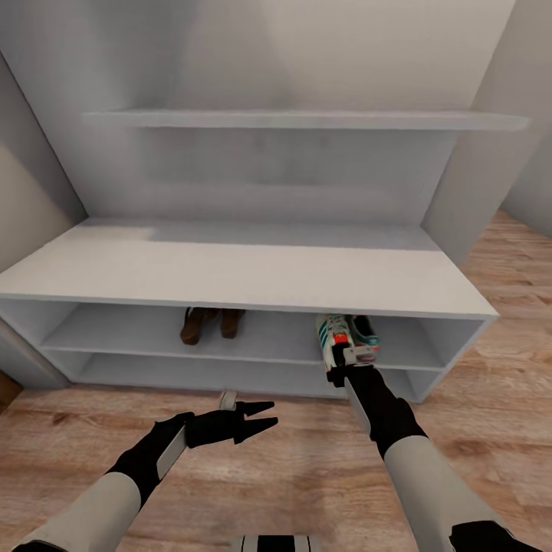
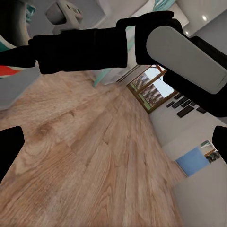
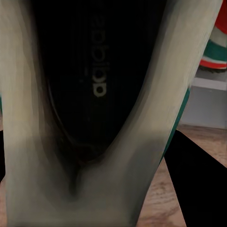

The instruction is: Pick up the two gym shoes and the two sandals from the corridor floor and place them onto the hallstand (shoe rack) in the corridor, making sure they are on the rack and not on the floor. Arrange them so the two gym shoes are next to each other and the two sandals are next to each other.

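The right gripper (image 1: 338, 366) reaches to the front edge of the hallstand (image 1: 245, 268), its fingers clamped on the heel end of a gym shoe (image 1: 335, 343) whose toe points into the right-hand upper shelf compartment. In the head view the second gym shoe (image 1: 363, 331) lies just beyond the fingers and touching or almost touching the held one, already on that shelf, its green stripes and red-orange heel showing. The right wrist view looks straight down into the held gym shoe (image 3: 94, 94): a dark insole with printed lettering and pale walls around the opening, with one black finger (image 3: 198, 184) alongside and a strip of the second shoe (image 3: 213, 47) beyond it on the shelf.

The two sandals (image 1: 211, 322) sit side by side in the left-hand part of the same upper shelf, well apart from both grippers.

The left gripper (image 1: 257, 418) hovers over the corridor floor (image 1: 92, 429) in front of the hallstand, its fingers spread wide and holding nothing. The left wrist view shows what the head view does not: the floor planks (image 2: 94, 156) running away to a window (image 2: 151, 87), with the right arm (image 2: 94, 47) crossing above and a bit of teal and red-orange shoe (image 2: 14, 66) at its end.

The wide bench on top of the hallstand carries nothing, and a floating shelf (image 1: 307, 119) hangs above.
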Tool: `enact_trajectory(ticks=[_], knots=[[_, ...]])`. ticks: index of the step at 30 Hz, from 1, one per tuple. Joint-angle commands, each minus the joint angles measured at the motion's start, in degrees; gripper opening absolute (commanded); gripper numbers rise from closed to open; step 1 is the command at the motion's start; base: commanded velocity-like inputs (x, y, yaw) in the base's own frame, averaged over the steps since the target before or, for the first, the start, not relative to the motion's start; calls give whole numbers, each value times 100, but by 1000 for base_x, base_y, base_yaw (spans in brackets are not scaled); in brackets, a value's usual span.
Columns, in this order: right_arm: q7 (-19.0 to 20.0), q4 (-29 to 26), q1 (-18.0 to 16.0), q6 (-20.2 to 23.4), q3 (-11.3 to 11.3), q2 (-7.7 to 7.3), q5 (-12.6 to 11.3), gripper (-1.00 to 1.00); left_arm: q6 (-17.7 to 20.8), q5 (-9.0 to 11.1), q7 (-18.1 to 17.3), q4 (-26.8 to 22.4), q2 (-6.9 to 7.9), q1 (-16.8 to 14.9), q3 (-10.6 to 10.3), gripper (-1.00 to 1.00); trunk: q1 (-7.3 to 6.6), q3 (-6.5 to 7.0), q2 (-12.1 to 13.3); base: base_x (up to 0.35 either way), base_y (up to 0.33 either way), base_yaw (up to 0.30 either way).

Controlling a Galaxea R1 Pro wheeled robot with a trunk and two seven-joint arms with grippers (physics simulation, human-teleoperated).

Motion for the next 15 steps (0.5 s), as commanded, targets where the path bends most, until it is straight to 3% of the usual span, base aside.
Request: enact_trajectory(ticks=[1, 6, 15], knots=[[0, -6, -2, 41, 9, 0, 57, -100, 62, 55, -6, -1, 8, -3, -41, 100, 0, -5, -2, 146, 68, 0], [0, -6, -2, 41, 14, 3, 57, -100, 61, 55, -6, -1, 8, -6, -41, 100, 0, -5, -2, 241, 159, 0], [0, -6, -2, 41, 10, 9, 57, -100, 68, 55, -11, -1, 8, -3, -41, 100, 0, -5, -2, 43, 17, 0]])
